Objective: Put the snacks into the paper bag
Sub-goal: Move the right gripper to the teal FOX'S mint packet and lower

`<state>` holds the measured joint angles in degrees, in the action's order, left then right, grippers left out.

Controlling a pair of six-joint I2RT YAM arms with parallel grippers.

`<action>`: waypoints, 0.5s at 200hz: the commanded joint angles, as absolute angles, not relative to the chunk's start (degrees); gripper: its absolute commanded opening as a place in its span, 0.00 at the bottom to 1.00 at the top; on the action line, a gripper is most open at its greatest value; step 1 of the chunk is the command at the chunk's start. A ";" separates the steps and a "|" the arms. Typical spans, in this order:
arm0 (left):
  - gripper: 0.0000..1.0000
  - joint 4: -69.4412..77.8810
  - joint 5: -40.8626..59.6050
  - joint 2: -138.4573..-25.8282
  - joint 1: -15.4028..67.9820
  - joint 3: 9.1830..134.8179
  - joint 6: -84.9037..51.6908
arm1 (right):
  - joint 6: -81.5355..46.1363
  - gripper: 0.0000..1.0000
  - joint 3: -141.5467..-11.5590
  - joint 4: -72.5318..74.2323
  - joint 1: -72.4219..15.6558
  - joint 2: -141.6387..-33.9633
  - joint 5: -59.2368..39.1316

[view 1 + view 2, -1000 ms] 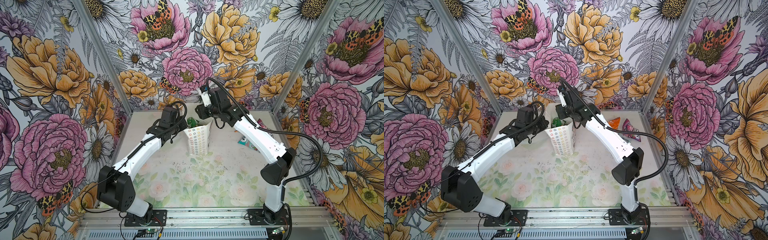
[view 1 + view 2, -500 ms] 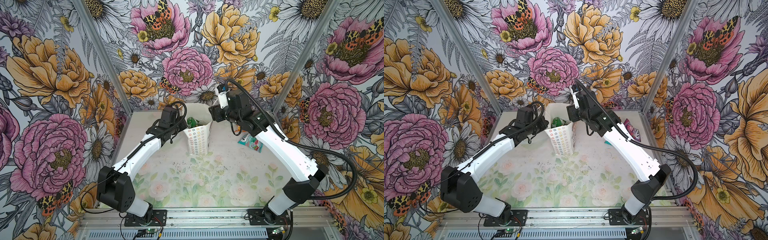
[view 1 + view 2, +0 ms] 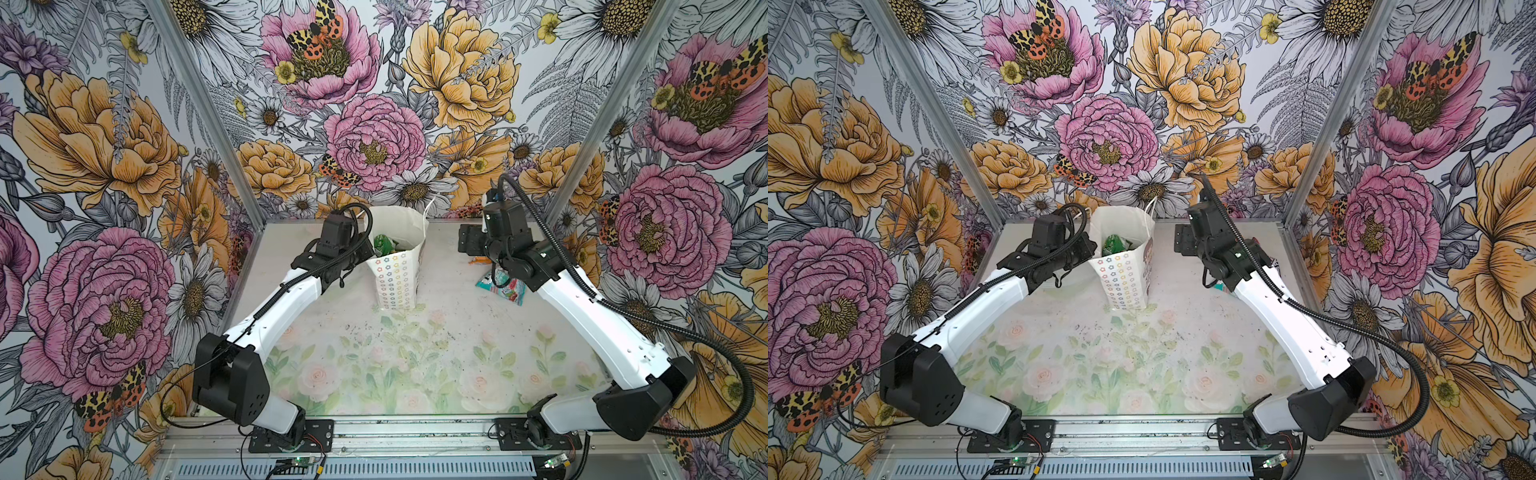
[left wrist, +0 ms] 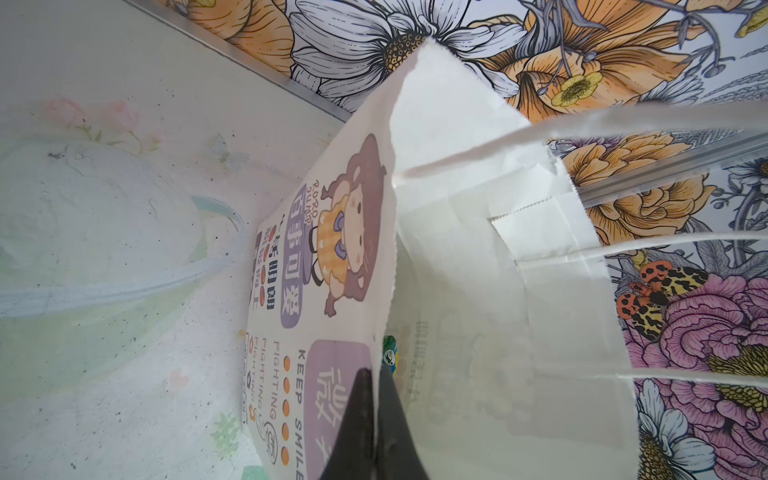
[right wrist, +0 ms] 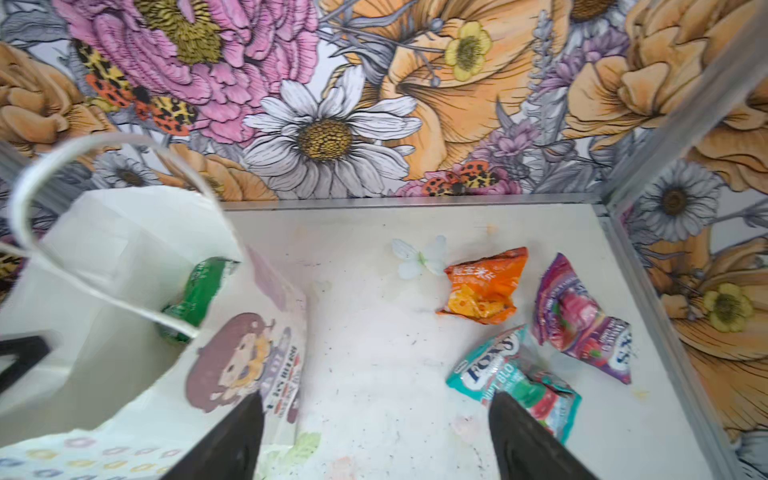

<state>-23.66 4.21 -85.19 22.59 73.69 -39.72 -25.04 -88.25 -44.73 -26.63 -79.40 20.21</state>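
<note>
The paper bag (image 3: 397, 276) (image 3: 1126, 278) stands upright near the middle of the surface's (image 3: 415, 357) far edge, mouth wide open and white inside. The left end effector (image 4: 372, 374) is clamped on it. In the left wrist view the two black fingers (image 4: 357, 419) are pressed together with the bag's wall pinched between them at the rim, on the side facing the left edge. Both top views show that arm reaching in to the same rim (image 3: 368, 251).

Down inside the bag sits a green packet (image 3: 384, 245) (image 3: 1113, 245) (image 5: 199, 291), crumpled against the inner wall.

Over to the right end effector (image 5: 376, 397) (image 3: 467, 241): its jaws are spread wide with nothing between them. It hangs above the surface between the bag and the far right corner, with the bag's cartoon-girl side panel just beside one finger (image 5: 232, 440).

Three snacks lie loose on the surface near that far right corner. An orange packet (image 5: 484, 286) is closest to the far edge. A purple packet (image 5: 582, 320) lies beside it, nearer the right edge. A teal-pink packet (image 5: 511, 374) (image 3: 500, 286) lies on the near side of both. The second finger overlaps the teal-pink packet's corner in the right wrist view, and I can't tell whether they touch. A pale butterfly is printed on the surface just beside the orange packet, on its bag side.
</note>
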 commanded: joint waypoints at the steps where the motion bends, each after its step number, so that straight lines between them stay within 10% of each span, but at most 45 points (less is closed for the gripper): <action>1: 0.00 -20.90 5.45 -84.18 21.97 73.34 -40.02 | -34.49 0.95 -84.39 -44.47 -22.44 -75.91 22.50; 100: 0.00 -20.91 5.28 -83.58 21.80 73.30 -40.18 | -65.82 1.00 -71.74 -43.69 -5.76 -75.67 14.39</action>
